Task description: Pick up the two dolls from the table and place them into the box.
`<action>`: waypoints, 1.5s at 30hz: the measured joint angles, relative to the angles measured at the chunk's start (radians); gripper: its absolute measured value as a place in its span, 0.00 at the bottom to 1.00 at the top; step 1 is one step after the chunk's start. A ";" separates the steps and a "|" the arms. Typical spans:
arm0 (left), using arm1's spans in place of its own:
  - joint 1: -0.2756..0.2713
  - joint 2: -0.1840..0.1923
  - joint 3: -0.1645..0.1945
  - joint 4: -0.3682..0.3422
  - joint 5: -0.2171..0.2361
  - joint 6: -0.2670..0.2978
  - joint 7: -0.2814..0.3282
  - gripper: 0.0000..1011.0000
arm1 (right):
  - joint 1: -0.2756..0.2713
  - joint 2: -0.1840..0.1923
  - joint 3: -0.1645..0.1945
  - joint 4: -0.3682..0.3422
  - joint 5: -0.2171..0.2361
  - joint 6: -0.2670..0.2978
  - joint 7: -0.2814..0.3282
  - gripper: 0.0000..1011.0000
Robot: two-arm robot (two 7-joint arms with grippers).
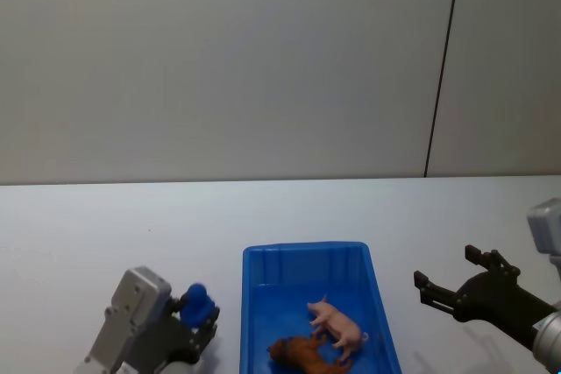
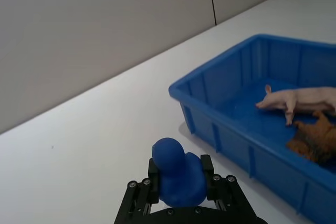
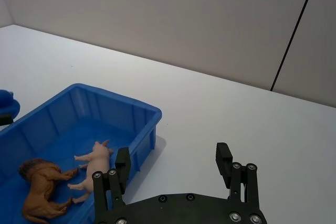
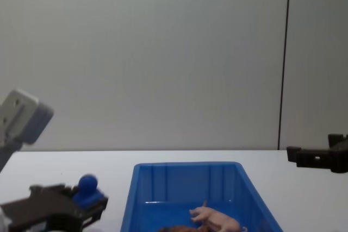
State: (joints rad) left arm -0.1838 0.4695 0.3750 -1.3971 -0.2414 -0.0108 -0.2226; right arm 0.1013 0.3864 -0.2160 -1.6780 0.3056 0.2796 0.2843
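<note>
Both dolls lie inside the blue box [image 1: 259, 304]: the pale pink pig [image 1: 338, 325] on its side, the reddish-brown animal [image 1: 302, 355] next to it at the near end. The wrist views show the pig [image 3: 94, 169] [image 2: 299, 98] and the brown doll [image 3: 42, 187] [image 2: 317, 140] on the box floor. My left gripper [image 1: 200, 314] sits left of the box, shut on a blue ball-topped object [image 2: 176, 174]. Right of the box, above the table [image 1: 105, 234], my right gripper [image 1: 449, 271] hovers open with nothing between its fingers [image 3: 223, 157].
A plain grey wall with a dark vertical seam [image 1: 443, 67] backs the white table. Bare tabletop stretches behind the box and to both sides of it. The box rim [image 4: 185, 165] stands between the two grippers.
</note>
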 joint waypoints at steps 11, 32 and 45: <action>-0.043 -0.044 0.016 -0.031 0.039 -0.018 -0.044 0.39 | 0.000 0.000 0.000 0.000 0.000 0.000 0.000 0.99; -0.103 -0.142 0.078 -0.003 0.079 -0.054 -0.141 0.98 | 0.000 0.000 0.000 0.000 0.000 0.000 0.000 0.99; -0.118 -0.154 0.078 0.010 0.065 -0.093 -0.176 0.99 | 0.000 0.000 0.000 0.000 0.000 0.000 0.000 0.99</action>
